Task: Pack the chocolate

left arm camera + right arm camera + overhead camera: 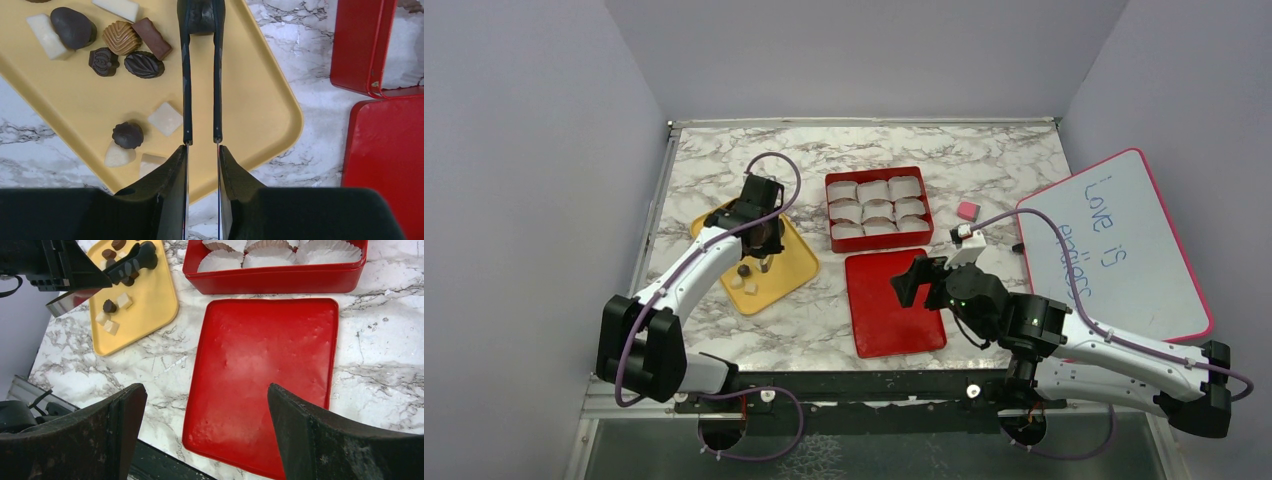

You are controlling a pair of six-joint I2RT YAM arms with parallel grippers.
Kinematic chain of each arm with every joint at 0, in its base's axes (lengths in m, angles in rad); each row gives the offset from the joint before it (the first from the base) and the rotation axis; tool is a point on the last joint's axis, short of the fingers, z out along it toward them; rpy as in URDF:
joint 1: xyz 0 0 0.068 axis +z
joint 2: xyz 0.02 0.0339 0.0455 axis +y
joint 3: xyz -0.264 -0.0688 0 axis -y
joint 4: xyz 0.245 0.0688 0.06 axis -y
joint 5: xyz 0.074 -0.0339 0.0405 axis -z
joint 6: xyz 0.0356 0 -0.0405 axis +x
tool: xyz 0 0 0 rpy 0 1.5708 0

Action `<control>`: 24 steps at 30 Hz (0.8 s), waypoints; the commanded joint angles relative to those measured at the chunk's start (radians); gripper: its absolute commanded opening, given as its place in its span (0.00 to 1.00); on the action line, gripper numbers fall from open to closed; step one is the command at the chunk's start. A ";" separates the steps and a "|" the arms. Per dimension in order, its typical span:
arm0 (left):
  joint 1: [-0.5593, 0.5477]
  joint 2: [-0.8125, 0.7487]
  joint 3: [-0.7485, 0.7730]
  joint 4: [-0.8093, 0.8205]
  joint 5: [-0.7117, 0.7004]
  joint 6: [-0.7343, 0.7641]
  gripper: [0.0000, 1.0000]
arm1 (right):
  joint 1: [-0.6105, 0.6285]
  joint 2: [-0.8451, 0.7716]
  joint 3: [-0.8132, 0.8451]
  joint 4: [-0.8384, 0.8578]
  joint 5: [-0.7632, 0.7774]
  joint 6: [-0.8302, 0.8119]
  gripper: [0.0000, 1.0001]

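Several chocolates lie on a yellow tray (240, 100): a cluster of dark and cream pieces (122, 42) at its far end, and a dark round (127, 135) with cream cubes (165, 118) nearer. My left gripper (201, 25) hovers over the tray, its thin fingers shut on a dark chocolate (201, 14); in the top view the gripper (764, 245) is above the tray's middle. My right gripper (205, 390) is open and empty above the red lid (265, 365). The red box (879, 208) holds white paper cups.
The red lid (894, 303) lies flat in front of the box. A small pink block (967, 210) sits right of the box. A pink-rimmed whiteboard (1114, 245) covers the right side. Walls close in the table on three sides.
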 commanded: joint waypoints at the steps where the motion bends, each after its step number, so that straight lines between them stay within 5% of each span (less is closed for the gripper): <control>1: 0.007 -0.077 0.029 0.003 0.058 0.014 0.20 | -0.003 -0.018 0.000 -0.014 0.026 0.005 0.96; 12: 0.007 -0.141 0.145 -0.035 0.136 0.060 0.19 | -0.003 -0.027 -0.008 -0.021 0.046 -0.001 0.96; 24: -0.021 0.056 0.358 -0.012 0.240 0.083 0.19 | -0.002 -0.051 -0.006 -0.041 0.070 -0.001 0.96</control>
